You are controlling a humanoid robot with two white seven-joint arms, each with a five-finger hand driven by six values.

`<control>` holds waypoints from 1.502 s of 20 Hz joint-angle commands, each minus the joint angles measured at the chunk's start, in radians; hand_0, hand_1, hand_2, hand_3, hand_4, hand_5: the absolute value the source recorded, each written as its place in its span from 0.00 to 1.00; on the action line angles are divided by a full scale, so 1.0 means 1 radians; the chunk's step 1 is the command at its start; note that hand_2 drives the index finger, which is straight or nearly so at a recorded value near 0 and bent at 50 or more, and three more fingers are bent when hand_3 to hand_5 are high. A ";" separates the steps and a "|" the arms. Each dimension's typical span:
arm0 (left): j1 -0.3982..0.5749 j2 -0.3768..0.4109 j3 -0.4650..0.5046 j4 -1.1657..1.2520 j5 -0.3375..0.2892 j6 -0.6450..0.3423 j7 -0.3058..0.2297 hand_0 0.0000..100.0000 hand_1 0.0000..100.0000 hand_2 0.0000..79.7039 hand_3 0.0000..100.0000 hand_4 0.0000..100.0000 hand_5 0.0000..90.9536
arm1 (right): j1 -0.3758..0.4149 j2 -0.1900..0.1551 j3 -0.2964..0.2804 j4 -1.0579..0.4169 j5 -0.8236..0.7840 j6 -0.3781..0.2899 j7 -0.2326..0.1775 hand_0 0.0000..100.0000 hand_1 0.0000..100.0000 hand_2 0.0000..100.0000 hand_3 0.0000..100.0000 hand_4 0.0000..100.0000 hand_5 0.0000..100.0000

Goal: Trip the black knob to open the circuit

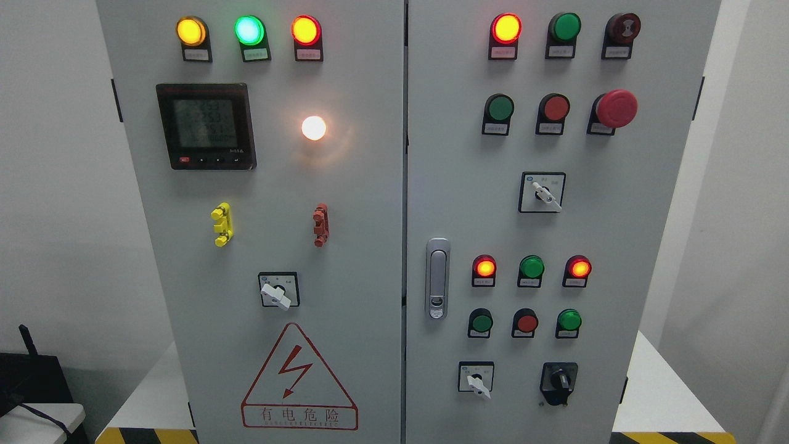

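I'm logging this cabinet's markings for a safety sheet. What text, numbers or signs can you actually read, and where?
"有电危险": under the lightning bolt on the red warning triangle, left door.
Digital meter: digits too blurred to read.
Small tags under lamps and buttons, and switch dial marks, black knob included: too small to read.

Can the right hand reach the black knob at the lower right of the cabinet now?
Probably yes: nothing covers the black knob on the right door, but neither hand is in view.

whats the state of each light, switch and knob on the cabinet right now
top-left lamps: amber, green, red, all lit
white lamp: lit
meter: display on
top-right red lamp: lit
black knob: pointing up, untouched
door handle: flush, closed
robot hands: none in view
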State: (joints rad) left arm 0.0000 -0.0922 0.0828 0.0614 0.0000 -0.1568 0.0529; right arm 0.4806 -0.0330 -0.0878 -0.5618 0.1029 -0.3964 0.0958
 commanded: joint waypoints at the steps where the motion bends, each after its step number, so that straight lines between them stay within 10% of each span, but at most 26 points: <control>1: -0.008 0.000 0.000 0.000 -0.034 0.000 0.001 0.12 0.39 0.00 0.00 0.00 0.00 | 0.165 -0.031 0.000 -0.302 -0.003 -0.083 -0.002 0.20 0.39 0.00 0.23 0.22 0.16; 10: -0.008 0.000 0.000 0.000 -0.034 0.000 0.001 0.12 0.39 0.00 0.00 0.00 0.00 | 0.306 -0.018 -0.007 -0.466 -0.005 -0.455 -0.024 0.22 0.36 0.04 0.42 0.43 0.39; 22: -0.008 0.000 0.000 0.000 -0.032 0.000 0.001 0.12 0.39 0.00 0.00 0.00 0.00 | 0.388 -0.010 -0.021 -0.943 -0.049 -0.470 -0.062 0.19 0.50 0.25 0.64 0.73 0.81; 30: -0.008 -0.001 0.000 0.000 -0.034 0.000 0.001 0.12 0.39 0.00 0.00 0.00 0.00 | 0.382 -0.008 -0.017 -1.162 -0.032 -0.475 -0.110 0.16 0.62 0.34 0.70 0.80 0.86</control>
State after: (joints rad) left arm 0.0000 -0.0922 0.0828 0.0614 0.0000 -0.1568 0.0529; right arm 0.8589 -0.0451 -0.1011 -1.4050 0.0622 -0.7858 -0.0069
